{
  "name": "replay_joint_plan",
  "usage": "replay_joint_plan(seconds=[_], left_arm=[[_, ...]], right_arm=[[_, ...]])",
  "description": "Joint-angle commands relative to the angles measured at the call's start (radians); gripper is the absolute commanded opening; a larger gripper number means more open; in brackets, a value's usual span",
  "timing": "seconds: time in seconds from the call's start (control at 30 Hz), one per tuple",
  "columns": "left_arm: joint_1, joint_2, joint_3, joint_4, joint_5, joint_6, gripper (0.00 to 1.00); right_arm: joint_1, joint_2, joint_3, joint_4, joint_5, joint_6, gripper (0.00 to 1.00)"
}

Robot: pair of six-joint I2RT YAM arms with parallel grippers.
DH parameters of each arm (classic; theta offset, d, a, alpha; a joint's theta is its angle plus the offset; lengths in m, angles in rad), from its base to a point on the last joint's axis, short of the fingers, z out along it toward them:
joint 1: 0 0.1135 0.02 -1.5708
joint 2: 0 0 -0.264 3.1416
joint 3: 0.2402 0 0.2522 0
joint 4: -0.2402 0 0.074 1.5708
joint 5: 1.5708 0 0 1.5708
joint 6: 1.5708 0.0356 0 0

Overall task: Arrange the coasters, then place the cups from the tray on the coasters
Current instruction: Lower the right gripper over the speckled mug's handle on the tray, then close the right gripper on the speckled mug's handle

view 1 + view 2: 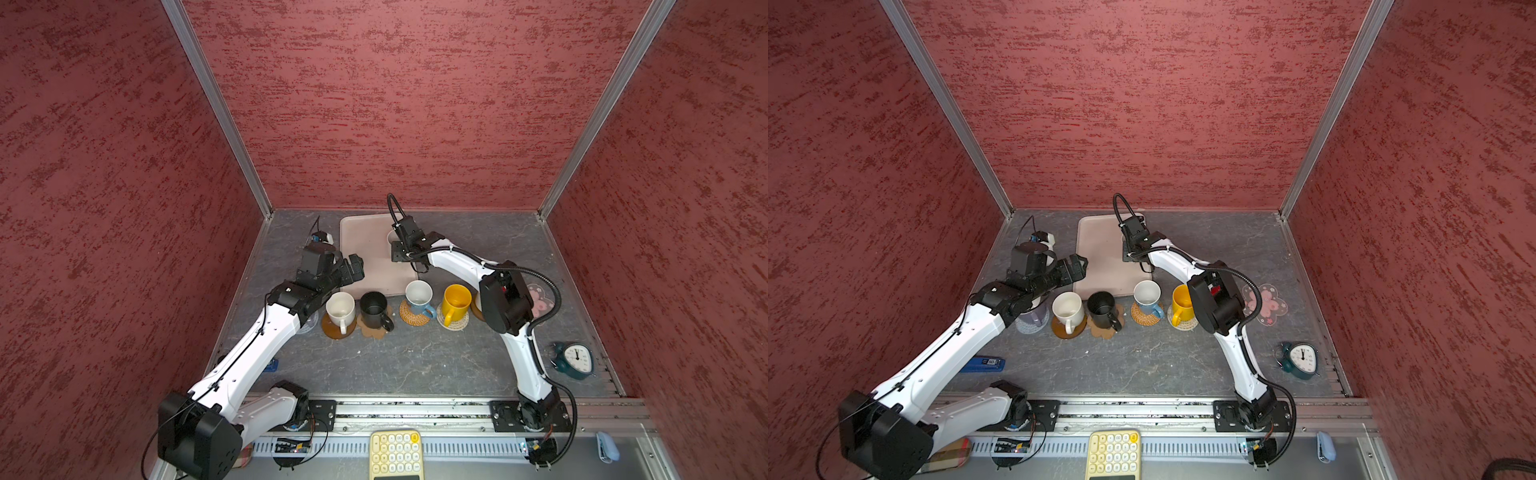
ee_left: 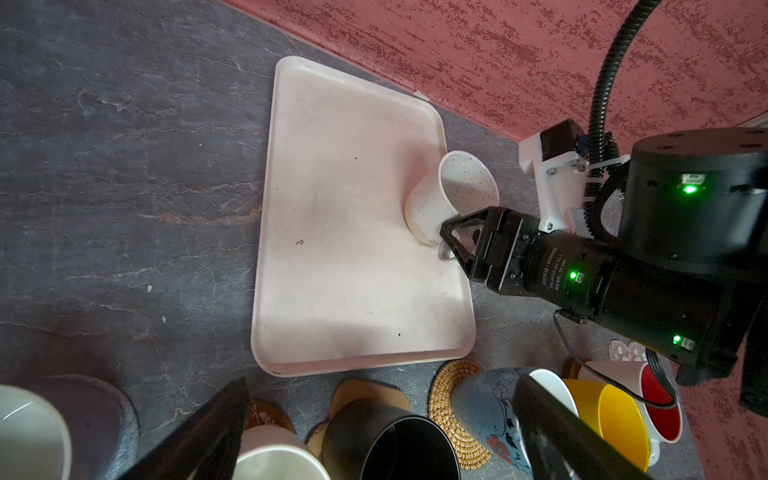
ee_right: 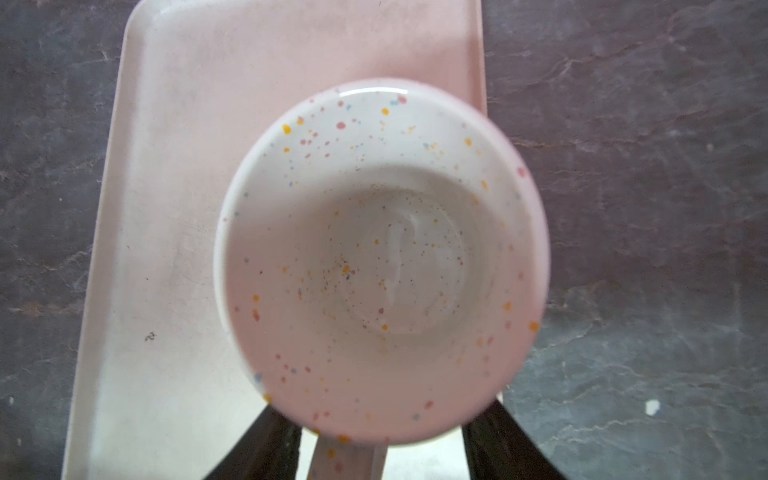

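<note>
One speckled white cup [image 3: 382, 257] stands on the beige tray [image 2: 332, 208] near its right rim. My right gripper [image 3: 380, 449] points down at it, open, with a finger on each side of the handle and gaps showing. In front of the tray a row of cups stands on coasters: a pale one [image 1: 1032, 318], white [image 1: 340, 309], black [image 1: 374, 307], light blue [image 1: 419, 293], yellow [image 1: 456, 301] and a red-lined one [image 2: 656, 399]. The pink flower coaster [image 1: 540, 303] lies bare at the right. My left gripper [image 2: 384, 378] hovers open and empty above the row's left part.
A teal alarm clock [image 1: 575, 359] stands at the front right of the table. A blue box [image 1: 986, 363] lies front left under the left arm. A yellow calculator [image 1: 395, 453] sits on the front rail. Red walls close in three sides.
</note>
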Motion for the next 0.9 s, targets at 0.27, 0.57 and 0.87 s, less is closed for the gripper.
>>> replay_joint_plan(seconds=[0.27, 0.57, 0.87], left_arm=[[0.016, -0.009, -0.023, 0.038, 0.030, 0.001, 0.99], [0.024, 0.001, -0.026, 0.047, 0.050, -0.005, 0.99], [0.024, 0.000, -0.028, 0.044, 0.047, -0.005, 0.99]], right_arm=[[0.002, -0.019, -0.006, -0.083, 0.089, -0.102, 0.46], [0.002, 0.020, 0.067, -0.111, 0.004, -0.132, 0.46], [0.001, 0.098, 0.145, -0.151, 0.011, -0.130, 0.44]])
